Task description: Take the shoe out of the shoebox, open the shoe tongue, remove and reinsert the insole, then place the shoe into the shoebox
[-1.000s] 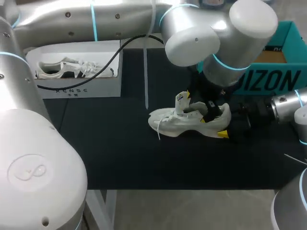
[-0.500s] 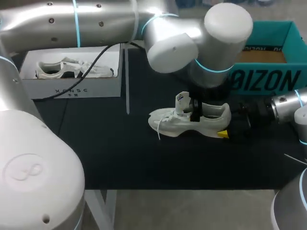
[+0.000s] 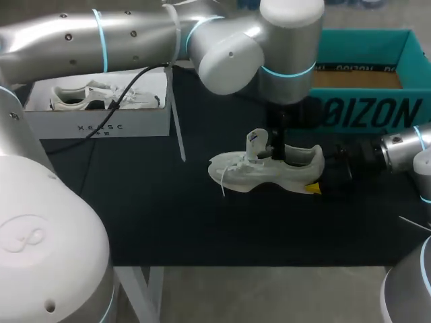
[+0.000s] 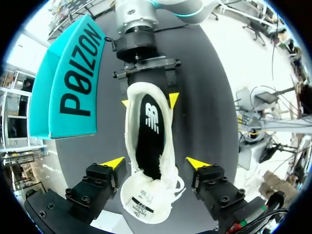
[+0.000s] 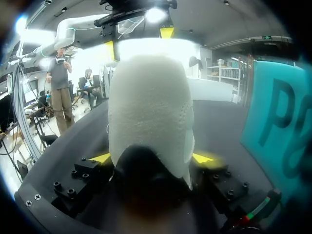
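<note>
A white shoe (image 3: 259,171) lies on its sole on the black mat, toe to the left, tongue (image 3: 254,140) standing up. In the left wrist view I look down into the shoe (image 4: 141,207), where the black insole (image 4: 150,136) lies. My left gripper (image 4: 156,163) hangs over the shoe's opening, open, one yellow tip on each side of the upper with small gaps. My right gripper (image 4: 149,101) is shut on the shoe's heel. In the right wrist view the heel (image 5: 148,112) fills the space between the right gripper's (image 5: 152,158) fingers. In the head view the left gripper (image 3: 277,145) shows as a dark upright shape below its wrist.
A white shoebox (image 3: 101,121) with a second white shoe (image 3: 101,96) stands at the back left. A teal box (image 3: 367,111) stands at the back right, close behind my right gripper (image 3: 316,178). Bare black mat (image 3: 168,208) lies in front of and left of the shoe.
My left arm's wrist and elbow have swung left and back, and its gripper now points straight down over the shoe's opening. The shoe and the right gripper have not moved.
</note>
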`<state>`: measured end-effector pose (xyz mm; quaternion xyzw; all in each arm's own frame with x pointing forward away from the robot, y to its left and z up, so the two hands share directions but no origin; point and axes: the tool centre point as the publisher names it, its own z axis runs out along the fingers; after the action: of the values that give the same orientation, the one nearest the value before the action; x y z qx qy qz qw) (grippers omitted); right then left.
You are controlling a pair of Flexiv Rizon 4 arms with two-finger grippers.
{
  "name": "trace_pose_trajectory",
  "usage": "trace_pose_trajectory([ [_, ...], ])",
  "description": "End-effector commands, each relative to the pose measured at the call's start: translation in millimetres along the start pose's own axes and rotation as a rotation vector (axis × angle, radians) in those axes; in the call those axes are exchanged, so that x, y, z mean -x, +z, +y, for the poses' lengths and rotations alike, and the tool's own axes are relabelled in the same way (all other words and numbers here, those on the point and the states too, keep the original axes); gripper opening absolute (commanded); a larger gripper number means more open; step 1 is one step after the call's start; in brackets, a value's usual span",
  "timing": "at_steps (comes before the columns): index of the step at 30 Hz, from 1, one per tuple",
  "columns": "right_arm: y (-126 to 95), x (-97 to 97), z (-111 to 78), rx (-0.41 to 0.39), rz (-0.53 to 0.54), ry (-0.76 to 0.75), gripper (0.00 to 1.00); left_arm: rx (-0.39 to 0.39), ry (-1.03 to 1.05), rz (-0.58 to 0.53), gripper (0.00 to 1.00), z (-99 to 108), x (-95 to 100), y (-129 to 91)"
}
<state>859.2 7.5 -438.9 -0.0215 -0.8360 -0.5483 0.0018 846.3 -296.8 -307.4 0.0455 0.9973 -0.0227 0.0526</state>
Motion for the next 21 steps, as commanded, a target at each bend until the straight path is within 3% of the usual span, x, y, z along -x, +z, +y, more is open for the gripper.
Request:
trace_pose_trajectory([
  [1,6,-0.3,-7.3,-0.001,-0.001,0.001,0.0,0.094,-0.028,0.036,0.0,-16,12.4,10],
  [7,6,-0.3,-7.3,-0.001,-0.001,0.001,0.0,0.105,0.0,0.031,0.0,-22,5.0,16],
  [21,6,-0.3,-7.3,-0.001,-0.001,0.001,0.0,0.1,0.013,0.061,0.0,-11,15.8,43],
])
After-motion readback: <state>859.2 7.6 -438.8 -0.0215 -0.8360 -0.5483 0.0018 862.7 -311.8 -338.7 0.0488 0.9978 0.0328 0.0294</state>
